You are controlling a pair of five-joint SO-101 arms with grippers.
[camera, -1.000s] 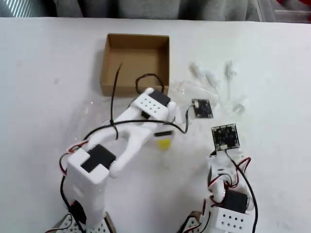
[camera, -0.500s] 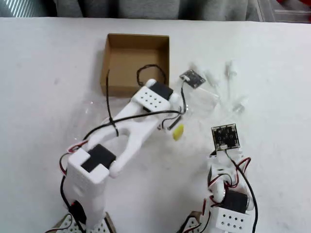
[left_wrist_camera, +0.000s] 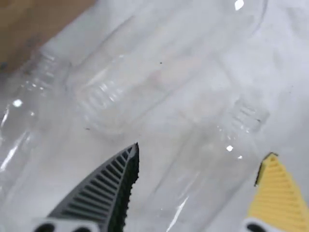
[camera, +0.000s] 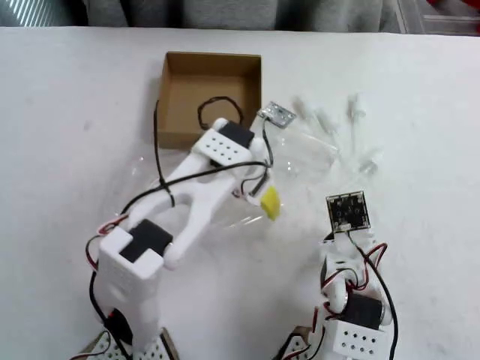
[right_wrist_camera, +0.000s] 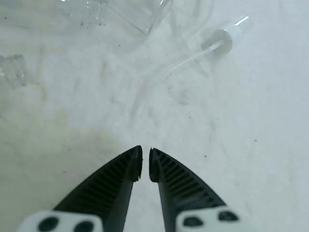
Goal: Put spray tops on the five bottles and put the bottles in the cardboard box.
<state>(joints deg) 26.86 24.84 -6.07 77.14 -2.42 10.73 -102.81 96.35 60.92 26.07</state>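
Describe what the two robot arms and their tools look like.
The left arm and right arm are white plastic with black motor blocks, black cables and some red wires. The left tool has one grey ribbed finger and one yellow; the right tool has two dark ribbed, pointed ones.

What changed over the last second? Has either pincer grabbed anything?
The left arm pushed farther out toward the cardboard box and rolled its wrist. This swung the left pincer over the clear bottles beside the box. It has gripped nothing: it is open, with one clear bottle lying between its fingers. The right pincer, shut over bare table, the box and the spray tops stayed put.
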